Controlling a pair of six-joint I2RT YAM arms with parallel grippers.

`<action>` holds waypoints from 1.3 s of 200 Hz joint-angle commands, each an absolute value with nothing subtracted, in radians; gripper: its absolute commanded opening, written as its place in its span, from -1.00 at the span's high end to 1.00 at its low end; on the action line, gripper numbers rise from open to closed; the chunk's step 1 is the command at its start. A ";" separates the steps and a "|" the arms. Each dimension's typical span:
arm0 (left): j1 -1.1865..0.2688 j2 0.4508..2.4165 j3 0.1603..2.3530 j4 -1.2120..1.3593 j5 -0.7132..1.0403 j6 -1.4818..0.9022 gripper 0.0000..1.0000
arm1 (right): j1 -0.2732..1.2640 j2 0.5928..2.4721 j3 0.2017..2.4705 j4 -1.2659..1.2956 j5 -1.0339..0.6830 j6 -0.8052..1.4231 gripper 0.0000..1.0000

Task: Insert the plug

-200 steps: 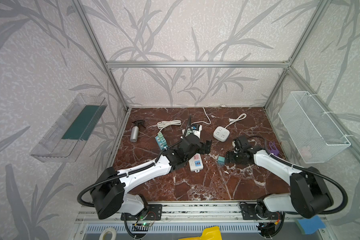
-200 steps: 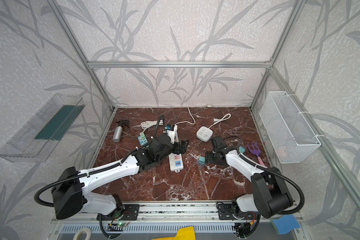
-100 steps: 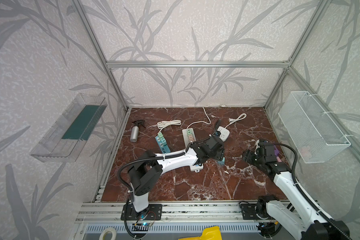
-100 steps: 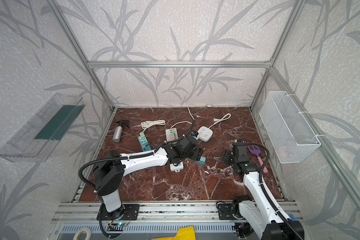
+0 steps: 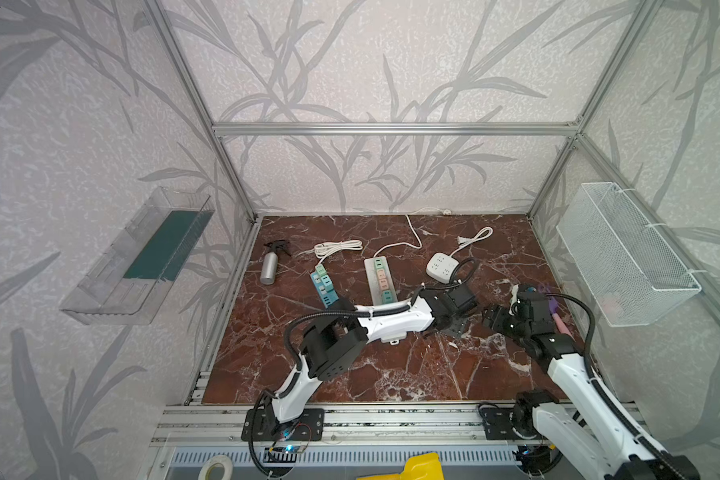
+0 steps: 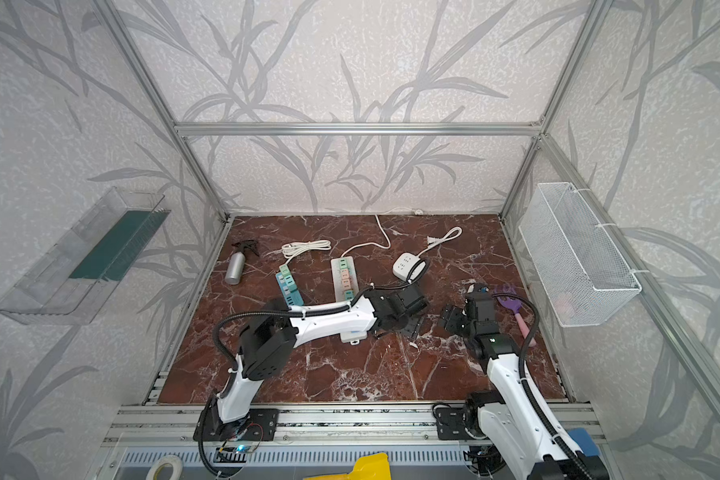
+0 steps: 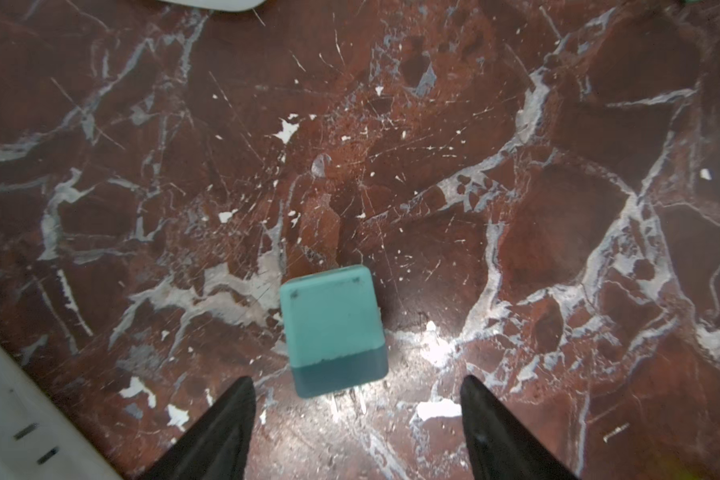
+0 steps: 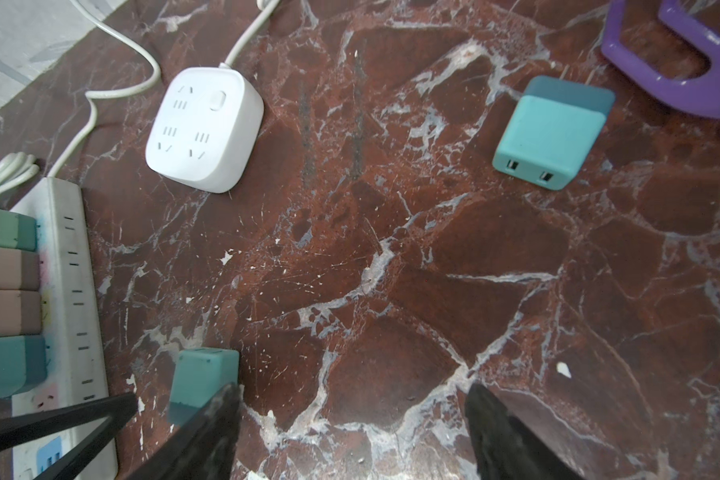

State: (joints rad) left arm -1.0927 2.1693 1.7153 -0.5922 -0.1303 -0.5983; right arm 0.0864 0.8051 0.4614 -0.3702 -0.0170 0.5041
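Note:
A teal plug (image 7: pixel 333 332) lies loose on the marble floor, its two prongs pointing at my left gripper (image 7: pixel 356 399). That gripper is open, and the plug sits just ahead of the gap without touching either finger. The right wrist view shows the same plug (image 8: pixel 202 382) beside a white power strip (image 8: pixel 71 291) that holds several plugs. Another teal plug (image 8: pixel 551 133) with two USB ports lies farther off. My right gripper (image 8: pixel 350 415) is open over bare floor. In both top views the left gripper (image 5: pixel 453 326) hides the plug, with the right gripper (image 5: pixel 495 320) close beside it.
A white square socket block (image 5: pixel 442 267) with a cord lies behind the grippers. A blue strip (image 5: pixel 324 284) and a spray bottle (image 5: pixel 270 266) stand further left. A purple garden fork lies by the right arm. A wire basket (image 5: pixel 624 257) hangs on the right wall.
My left arm has swung right from the power strip to the loose teal plug, and its jaws have narrowed somewhat. My right gripper has drawn back from that plug towards the right.

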 commanded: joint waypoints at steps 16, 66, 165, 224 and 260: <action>-1.095 2.262 1.812 -0.723 -0.176 -0.595 -0.49 | 0.083 0.776 0.442 -0.371 -0.036 0.503 -0.69; -1.094 2.299 1.816 -0.753 -0.244 -0.556 -0.02 | 0.083 0.759 0.442 -0.377 -0.032 0.506 -0.69; -1.097 1.683 1.127 -0.046 -0.163 -0.266 1.00 | 0.083 0.845 0.457 -0.308 -0.189 0.481 -0.55; -1.104 1.359 0.368 1.055 -0.314 0.055 1.00 | 0.212 0.933 0.616 -0.329 -0.445 0.499 0.23; -1.103 1.380 0.293 1.180 -0.315 0.141 1.00 | 0.489 0.991 0.760 -0.415 -0.346 0.470 -0.05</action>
State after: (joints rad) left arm -1.1007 1.3796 0.2829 0.8742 -0.2897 0.0181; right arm 0.3748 0.9531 0.6777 -0.3595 -0.3454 0.4858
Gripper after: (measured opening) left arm 0.403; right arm 0.420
